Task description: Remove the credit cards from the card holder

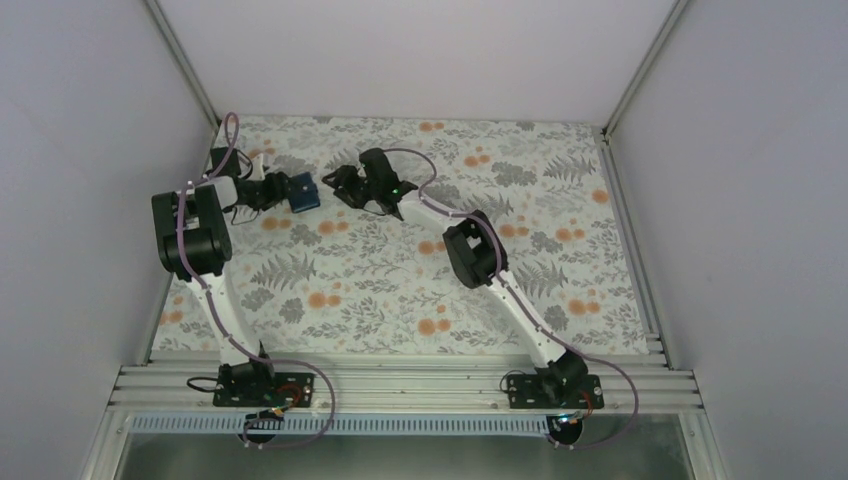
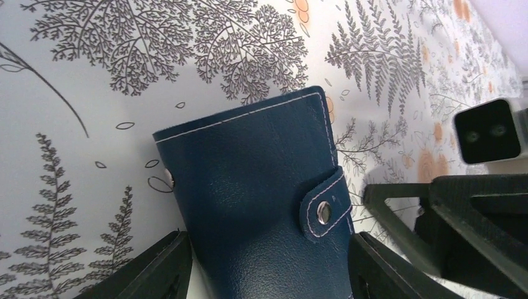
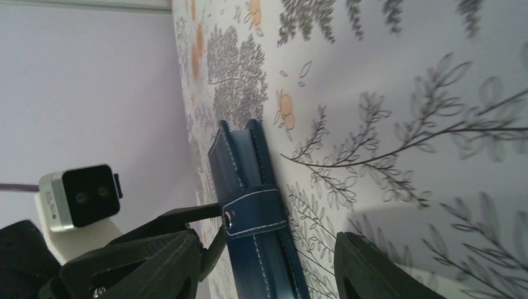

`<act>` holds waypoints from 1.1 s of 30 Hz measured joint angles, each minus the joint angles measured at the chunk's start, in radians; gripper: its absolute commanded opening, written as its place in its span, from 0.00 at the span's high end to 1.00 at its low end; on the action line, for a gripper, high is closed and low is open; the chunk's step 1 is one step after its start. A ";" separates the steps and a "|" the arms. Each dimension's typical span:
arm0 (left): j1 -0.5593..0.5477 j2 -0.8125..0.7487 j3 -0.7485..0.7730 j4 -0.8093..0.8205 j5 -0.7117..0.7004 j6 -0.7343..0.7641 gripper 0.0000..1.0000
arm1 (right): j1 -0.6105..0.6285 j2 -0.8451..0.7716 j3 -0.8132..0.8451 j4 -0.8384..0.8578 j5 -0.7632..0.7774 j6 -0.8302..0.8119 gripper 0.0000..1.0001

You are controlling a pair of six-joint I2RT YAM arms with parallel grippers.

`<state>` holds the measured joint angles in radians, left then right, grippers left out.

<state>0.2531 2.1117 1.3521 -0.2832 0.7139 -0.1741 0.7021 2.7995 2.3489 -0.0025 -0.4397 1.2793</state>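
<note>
Jaws, left and right, open, right just short of card holder (image 2: 249, 199), left astride it, slim gaps beside its edges.

We get bright, soft, even light across the whole tabletop (image 1: 400, 290) in the top view, with only faint shadows on it. In the left wrist view the card holder (image 2: 249, 205) carries a pale sheen, and the upper right corner washes out white. In the right wrist view a soft grey shadow lies at the lower right, and the tabletop blurs toward the top edge.
</note>
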 measured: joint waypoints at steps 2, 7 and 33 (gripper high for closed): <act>0.000 0.006 0.001 0.006 0.013 -0.002 0.40 | 0.005 0.019 0.016 0.017 -0.002 0.038 0.52; 0.002 0.019 0.006 0.020 0.041 -0.006 0.47 | 0.022 0.061 0.032 0.094 -0.025 0.116 0.67; -0.020 -0.177 -0.015 -0.113 0.121 0.210 0.98 | -0.017 -0.364 -0.434 0.032 -0.026 -0.163 0.22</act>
<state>0.2329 1.9350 1.3369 -0.3965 0.8349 0.0360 0.6849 2.4355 1.9152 0.0299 -0.4656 1.1164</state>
